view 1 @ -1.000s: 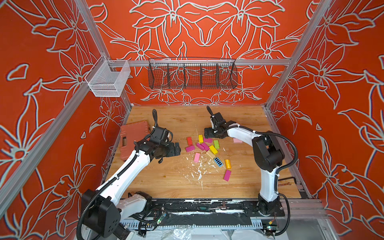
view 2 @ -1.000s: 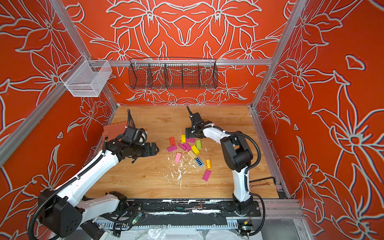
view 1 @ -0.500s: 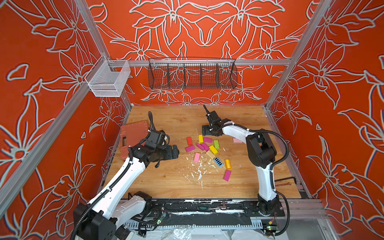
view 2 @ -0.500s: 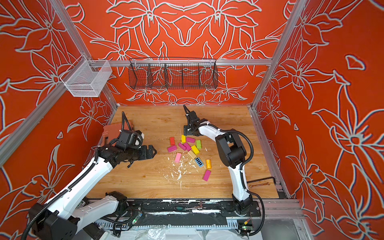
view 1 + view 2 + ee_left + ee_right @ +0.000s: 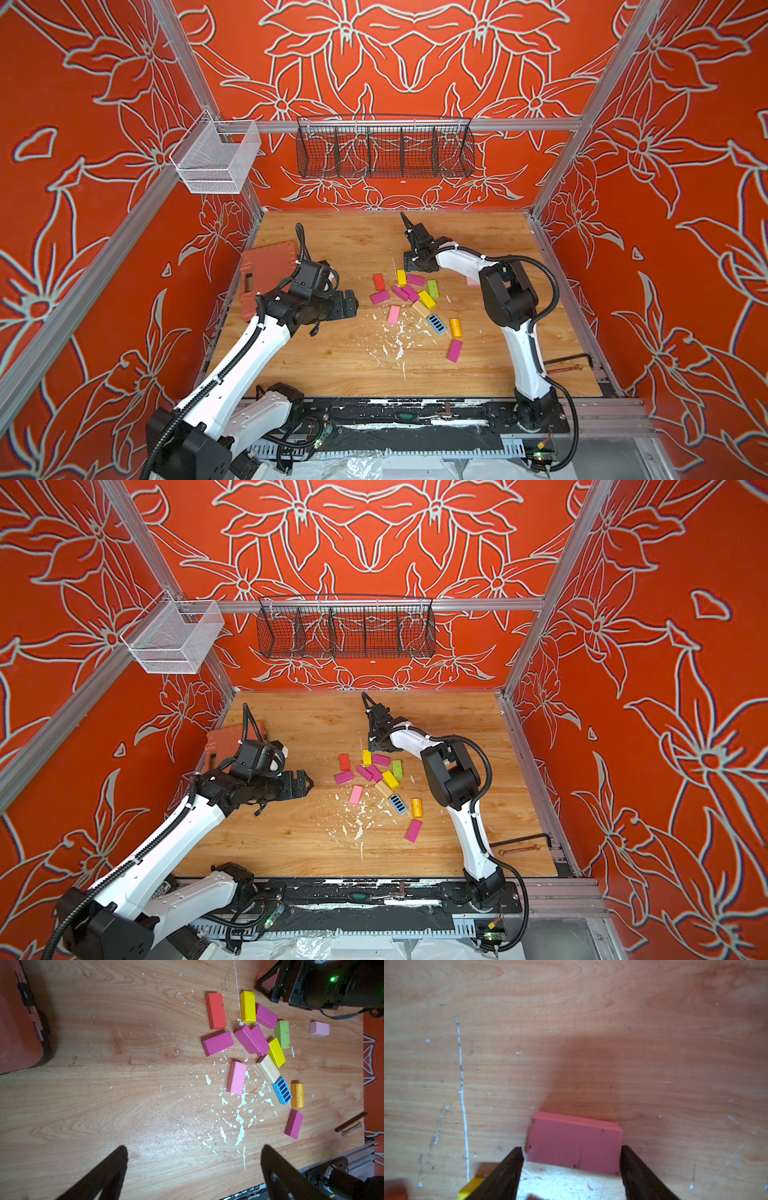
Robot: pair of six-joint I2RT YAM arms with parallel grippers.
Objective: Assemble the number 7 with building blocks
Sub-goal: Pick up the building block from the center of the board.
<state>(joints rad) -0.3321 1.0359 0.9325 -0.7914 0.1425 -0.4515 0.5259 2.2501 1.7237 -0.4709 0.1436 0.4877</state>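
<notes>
The building blocks (image 5: 427, 299) lie loosely scattered at mid-table in red, yellow, magenta, green, pink, bare wood, striped blue and orange; no number 7 shows among them. My right gripper (image 5: 419, 268) points down at the far edge of the scatter. In the right wrist view its jaws (image 5: 571, 1148) flank a pink block (image 5: 574, 1140) lengthwise: one finger touches it and the other stands a sliver off. Another light pink block (image 5: 319, 1028) lies apart beside the right arm. My left gripper (image 5: 353, 301) hovers wide open left of the blocks with nothing between its fingers (image 5: 116, 1159).
A red-brown tool case (image 5: 266, 274) lies against the left wall behind the left arm. A small wrench (image 5: 519, 849) and a black hex key (image 5: 540, 837) lie at the near right edge. White paint flecks (image 5: 399, 340) mark the wooden table.
The right arm has swung slightly left and its jaws have narrowed around the pink block. The left arm's elbow has drawn back toward me; its gripper stays wide open.
</notes>
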